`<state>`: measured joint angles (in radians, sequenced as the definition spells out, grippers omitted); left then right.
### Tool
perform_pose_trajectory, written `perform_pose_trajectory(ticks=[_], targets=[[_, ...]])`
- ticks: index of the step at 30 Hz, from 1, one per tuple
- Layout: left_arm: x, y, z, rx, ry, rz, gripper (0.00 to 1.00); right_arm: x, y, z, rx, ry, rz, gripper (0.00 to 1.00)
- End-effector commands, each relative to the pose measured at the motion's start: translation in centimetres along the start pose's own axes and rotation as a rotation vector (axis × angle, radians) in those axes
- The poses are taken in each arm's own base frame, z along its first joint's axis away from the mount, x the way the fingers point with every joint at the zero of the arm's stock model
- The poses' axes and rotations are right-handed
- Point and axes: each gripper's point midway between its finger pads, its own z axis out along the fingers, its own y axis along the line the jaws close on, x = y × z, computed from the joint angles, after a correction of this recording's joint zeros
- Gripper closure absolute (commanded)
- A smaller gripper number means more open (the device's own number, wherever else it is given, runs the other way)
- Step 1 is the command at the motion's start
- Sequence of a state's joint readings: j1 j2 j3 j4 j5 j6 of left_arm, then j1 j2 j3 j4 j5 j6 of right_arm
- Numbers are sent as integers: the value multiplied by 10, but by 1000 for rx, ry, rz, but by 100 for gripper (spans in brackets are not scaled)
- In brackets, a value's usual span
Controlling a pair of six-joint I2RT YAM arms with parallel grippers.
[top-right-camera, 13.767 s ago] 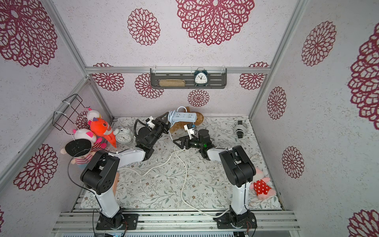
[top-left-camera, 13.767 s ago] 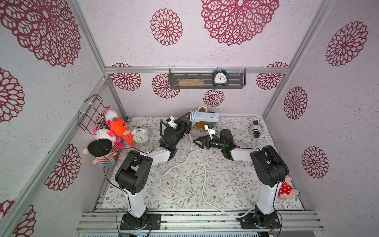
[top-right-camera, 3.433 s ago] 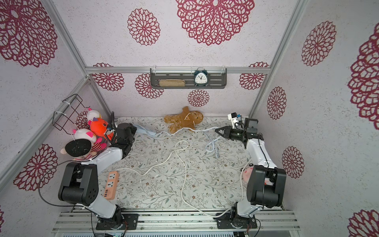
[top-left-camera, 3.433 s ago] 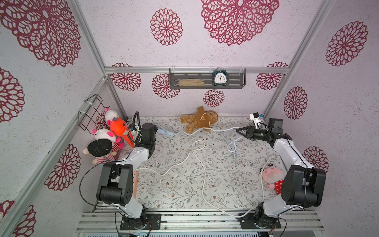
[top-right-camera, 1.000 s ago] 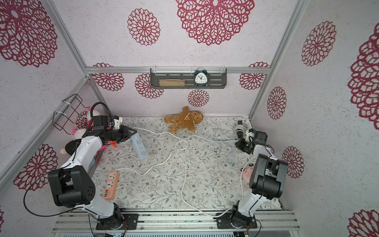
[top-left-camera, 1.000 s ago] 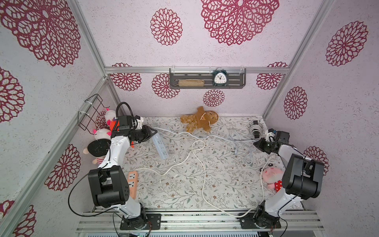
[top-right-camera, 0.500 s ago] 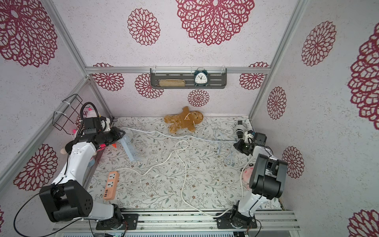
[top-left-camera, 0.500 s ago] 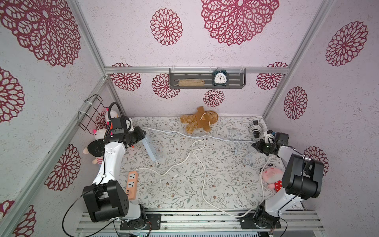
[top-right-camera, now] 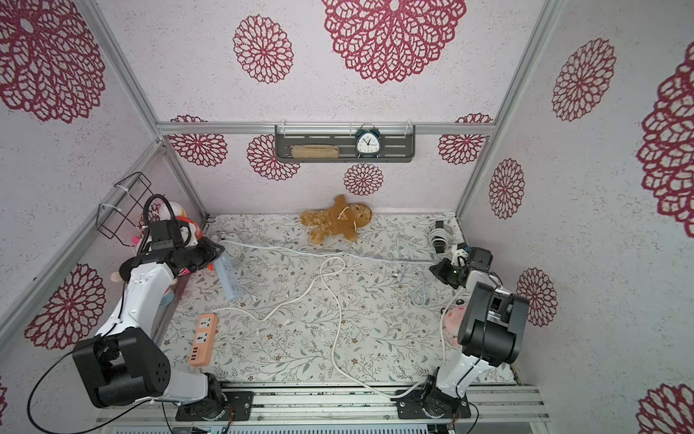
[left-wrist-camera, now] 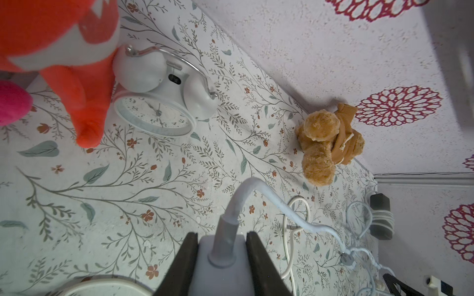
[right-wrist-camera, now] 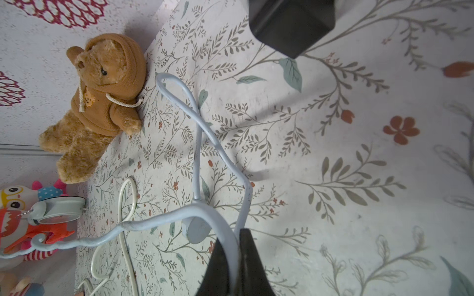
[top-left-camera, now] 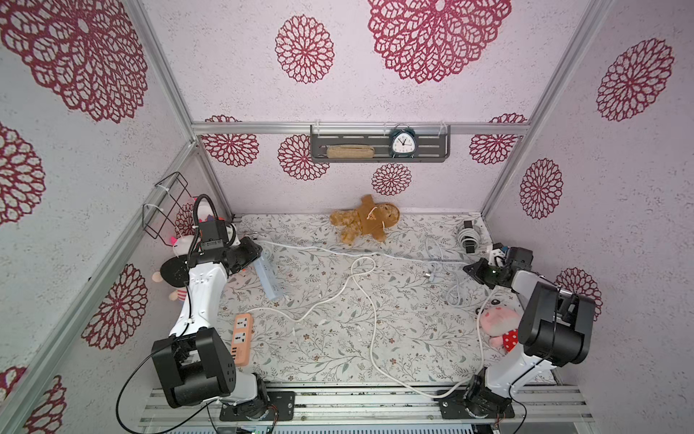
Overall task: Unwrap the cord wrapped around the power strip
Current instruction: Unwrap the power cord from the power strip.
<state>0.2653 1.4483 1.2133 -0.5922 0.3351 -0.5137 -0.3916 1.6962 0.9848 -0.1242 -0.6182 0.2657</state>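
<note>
Left gripper [left-wrist-camera: 221,234] pinches the power strip [top-left-camera: 267,280] at its cord end; right gripper [right-wrist-camera: 234,238] is pressed together on the cord [left-wrist-camera: 238,200]. The strip slants to the left-arm side of the teddy bear [top-left-camera: 362,223], forward of it. The cord passes just in front of the bear, no turns showing on the strip. You should expect a rigid, light strip and a limp, kinked cord: hold the strip's end and the cord near its plug [right-wrist-camera: 195,230].
</note>
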Motion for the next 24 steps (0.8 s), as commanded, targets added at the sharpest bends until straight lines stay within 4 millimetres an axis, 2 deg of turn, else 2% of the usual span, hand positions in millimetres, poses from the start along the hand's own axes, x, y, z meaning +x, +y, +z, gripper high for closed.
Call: perform_pose_trajectory(ticks=[1, 3, 5, 10, 11, 13, 17, 20, 24], targets=[[-66, 47, -25, -175, -268, -62, 100, -50, -54, -34, 219, -208, 45, 100], [-65, 43, -21, -156, -257, -69, 100, -48, -51, -33, 244, -195, 26, 100], [-61, 30, -13, -125, -232, -47, 100, -41, -43, -30, 276, -151, -21, 100], [-39, -31, 11, 26, -131, 40, 100, -20, -17, -18, 299, -39, -109, 100], [-35, -45, 15, 80, -108, 40, 100, -16, -13, -17, 293, -27, -114, 96], [-26, -68, 19, 148, -74, 62, 100, -14, -6, -20, 271, -22, -116, 76], [-9, -104, 26, 229, 6, 127, 100, -14, 12, -31, 236, -14, -125, 46], [4, -124, 33, 284, 68, 151, 100, -13, 35, -39, 195, -12, -154, 36], [24, -150, 43, 336, 138, 193, 100, -6, 75, -45, 132, 1, -211, 32]])
